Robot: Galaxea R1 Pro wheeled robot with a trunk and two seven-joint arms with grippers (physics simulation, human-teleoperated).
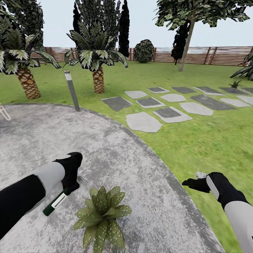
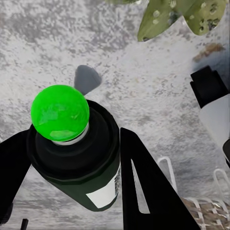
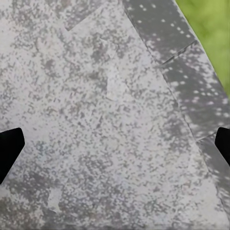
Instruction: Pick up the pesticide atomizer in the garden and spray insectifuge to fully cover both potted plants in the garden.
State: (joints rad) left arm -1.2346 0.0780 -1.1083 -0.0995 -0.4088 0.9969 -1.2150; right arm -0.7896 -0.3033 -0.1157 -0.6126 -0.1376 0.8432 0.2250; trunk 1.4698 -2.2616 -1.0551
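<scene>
The left end effector [image 1: 70, 184] is closed on the pesticide atomizer [image 1: 55, 203], its two black fingers [image 2: 141, 177] pressed against either side of the dark bottle. In the left wrist view the bottle's top [image 2: 60, 113] shows bright green, with the white label band lower on the body. From the head view the bottle slants down and away from the fingers, low over the grey mottled patio [image 1: 116, 151], just beside a potted plant [image 1: 102, 214] whose speckled green rosette sits near the patio's near edge. Its pot is hidden under the leaves, so I cannot make it out. The right end effector [image 1: 194, 182] hangs over the patio's curved right border, near where paving meets grass [image 1: 196, 140]; the right wrist view shows its dark fingertips [image 3: 9, 148] wide apart with nothing between them. Further back a second small plant [image 1: 235, 84] sits by the stepping stones [image 1: 168, 105], and a short grey post [image 1: 71, 90] stands at the patio's far edge.
</scene>
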